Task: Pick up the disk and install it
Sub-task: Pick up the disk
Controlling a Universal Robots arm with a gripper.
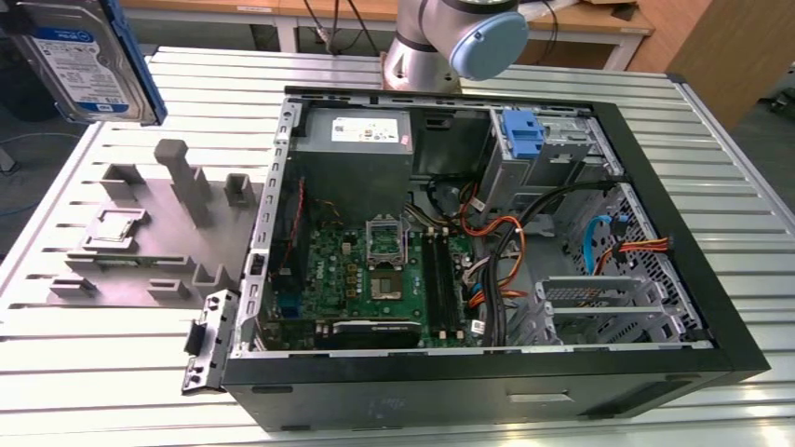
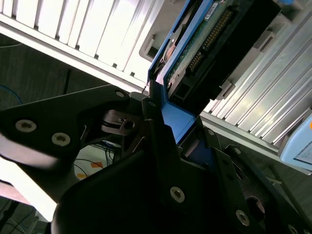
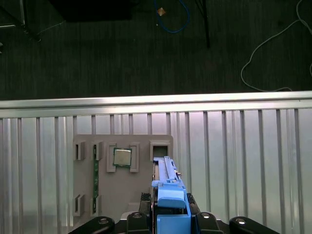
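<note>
Blue plastic frames the silver disk [image 1: 85, 58], which hangs clear of the slatted aluminium table [image 1: 74, 372] at the exterior view's upper left, its white-and-blue label turned to the camera. In the first wrist view the gripper [image 3: 170, 217] is pinched tight on the end of the disk's blue bracket, and the drive runs edge-on above a grey fixture tray [image 3: 141, 190]. The second wrist view shows the black fingers [image 2: 158, 141] pressed against that bracket, the drive's circuit-board side showing. On the tray a small square silver chip [image 3: 122, 157] sits in its recess beside a green memory stick [image 3: 96, 170]. Well apart, toward the exterior view's right, an open black computer case [image 1: 497, 377] lies on the table, its green motherboard [image 1: 360, 270] exposed, with the robot arm [image 1: 453, 42] behind it.
</note>
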